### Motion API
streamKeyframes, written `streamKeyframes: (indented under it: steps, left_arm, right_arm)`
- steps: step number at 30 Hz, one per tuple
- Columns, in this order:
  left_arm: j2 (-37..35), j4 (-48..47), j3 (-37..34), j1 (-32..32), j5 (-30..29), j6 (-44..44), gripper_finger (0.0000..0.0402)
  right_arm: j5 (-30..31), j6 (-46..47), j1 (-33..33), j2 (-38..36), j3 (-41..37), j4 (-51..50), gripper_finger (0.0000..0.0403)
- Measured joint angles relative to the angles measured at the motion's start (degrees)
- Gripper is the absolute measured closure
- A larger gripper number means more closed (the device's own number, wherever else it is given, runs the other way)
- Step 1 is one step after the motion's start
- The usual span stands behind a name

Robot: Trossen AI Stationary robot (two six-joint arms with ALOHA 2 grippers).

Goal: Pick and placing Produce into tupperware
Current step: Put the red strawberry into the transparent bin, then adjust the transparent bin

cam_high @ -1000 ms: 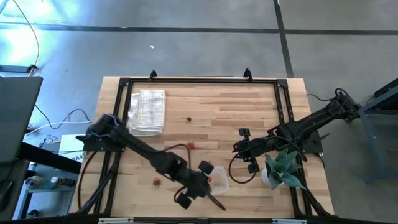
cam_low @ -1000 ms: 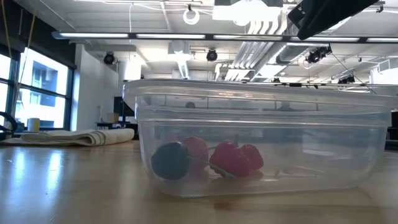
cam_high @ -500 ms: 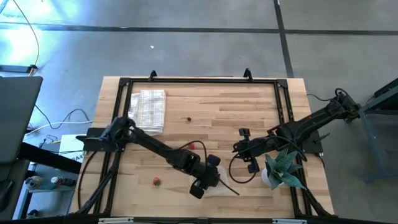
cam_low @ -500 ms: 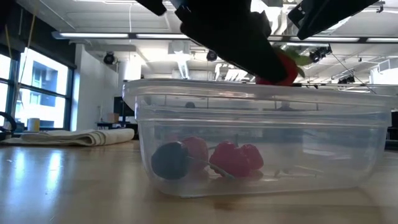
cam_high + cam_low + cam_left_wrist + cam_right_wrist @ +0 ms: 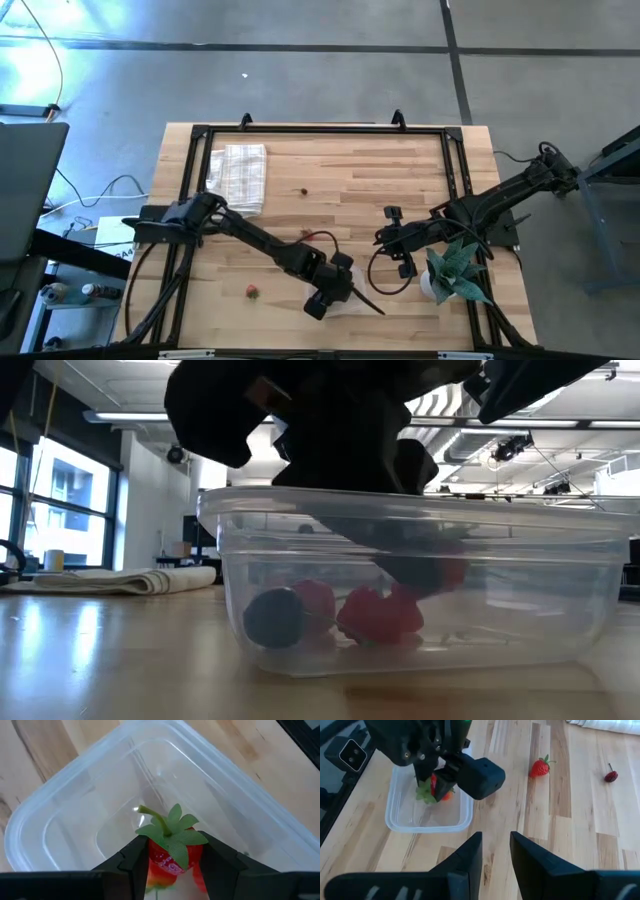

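The tupperware [image 5: 75, 770] is a clear shallow box near the table's front edge, mostly under my left arm in the high view. My left gripper [image 5: 172, 862] reaches down into it, shut on a red strawberry with a green top [image 5: 172, 847]. In the low view, a dark piece [image 5: 272, 618] and red pieces [image 5: 375, 615] lie on the box's floor. Out on the table lie a strawberry [image 5: 251, 292], another strawberry [image 5: 539, 767] and a dark berry [image 5: 304, 191]. My right gripper [image 5: 386, 237] hovers open to the box's right. My left gripper pinches the strawberry's red body [image 5: 162, 862] between its two fingers, with the green top and stem sticking out past the fingertips. The fingers slant down into the box from the table's left. The strawberry [image 5: 440, 572] sits inside the walls, above the pieces on the floor.
A white checked cloth [image 5: 238, 178] lies folded at the far left. A teal spiky potted plant [image 5: 455, 265] stands by the right arm at the front right. A black frame [image 5: 320, 130] runs around the table's edges.
My left gripper has moved mostly down, carrying the strawberry from above the tupperware down inside the walls. It has stayed shut on the strawberry.
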Motion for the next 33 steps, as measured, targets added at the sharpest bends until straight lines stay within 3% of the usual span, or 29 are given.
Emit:
streamKeyframes:
  steps: [21,33]
  left_arm:
    - [0.5,-2.73,0.02,0.02,1.33,1.93,0.0261]
    - [0.5,-1.55,0.02,0.02,1.31,1.46,0.019]
  right_arm:
    - [0.0,-0.01,0.0,0.0,0.0,0.06,0.0313]
    - [0.0,-0.01,0.01,0.0,0.0,0.06,0.0313]
